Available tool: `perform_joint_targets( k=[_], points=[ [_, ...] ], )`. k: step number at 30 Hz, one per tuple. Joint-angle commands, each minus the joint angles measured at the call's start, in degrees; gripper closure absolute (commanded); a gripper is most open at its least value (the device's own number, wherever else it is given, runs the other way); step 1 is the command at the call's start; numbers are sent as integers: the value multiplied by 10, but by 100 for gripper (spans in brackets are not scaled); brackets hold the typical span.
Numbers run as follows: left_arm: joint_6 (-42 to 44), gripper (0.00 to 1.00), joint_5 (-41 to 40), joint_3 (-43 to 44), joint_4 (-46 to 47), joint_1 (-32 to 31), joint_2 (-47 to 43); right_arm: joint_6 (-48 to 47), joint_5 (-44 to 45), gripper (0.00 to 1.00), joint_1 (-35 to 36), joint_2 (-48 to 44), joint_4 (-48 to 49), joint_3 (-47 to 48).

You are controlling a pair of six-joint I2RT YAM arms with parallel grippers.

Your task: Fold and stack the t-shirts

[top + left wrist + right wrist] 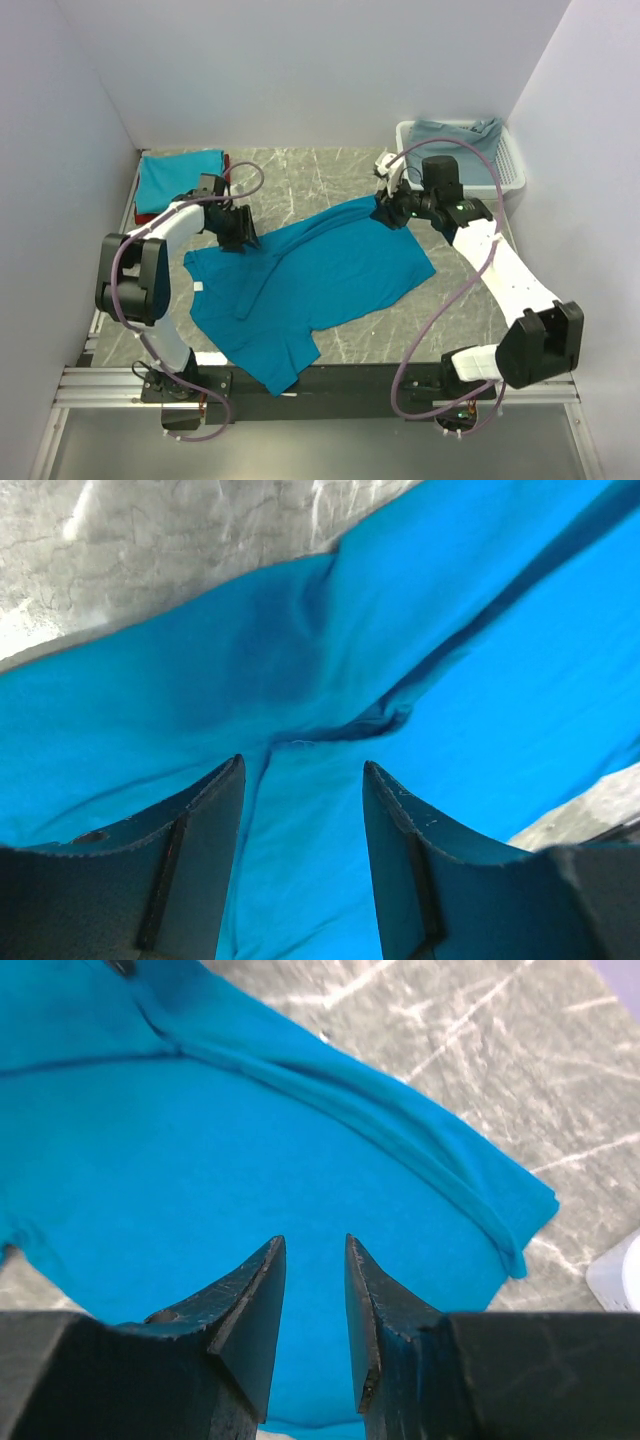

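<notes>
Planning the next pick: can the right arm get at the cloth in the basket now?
Probably yes. The basket is open-topped and close behind the right claw. The cloth lies uncovered, and the claw is open over the teal shirt. The arm's cable arcs across the basket.

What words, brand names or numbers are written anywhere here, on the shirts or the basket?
No text can be read in any view.
Too small to read: the white neck label on the spread teal t-shirt.
No print shows on the folded teal t-shirt or the white basket.
</notes>
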Motion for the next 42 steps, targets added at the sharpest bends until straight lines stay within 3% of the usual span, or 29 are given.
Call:
perform_joint_targets(
  k=[1, 10, 19, 28, 34, 42],
  points=[
    [28, 44, -16, 18, -4, -12, 0, 53, -29, 62, -2, -24, 6, -14],
    [26, 47, -63, -4, 5, -30, 7, 40, -58, 62, -18, -23, 1, -37],
    [35, 54, -17, -18, 4, -39, 25, 41, -77, 62, -36, -26, 4, -44],
    [38, 77, 9, -16, -3, -43, 31, 39, -88, 62, -49, -28, 3, -47],
    [35, 99, 18, -20, -6, -45, 13, 40, -91, 62, -51, -31, 3, -48],
    [16, 99, 66, -32, 1, -64, -30, 38, -94, 62, -52, -26, 1, -47]
  ],
)
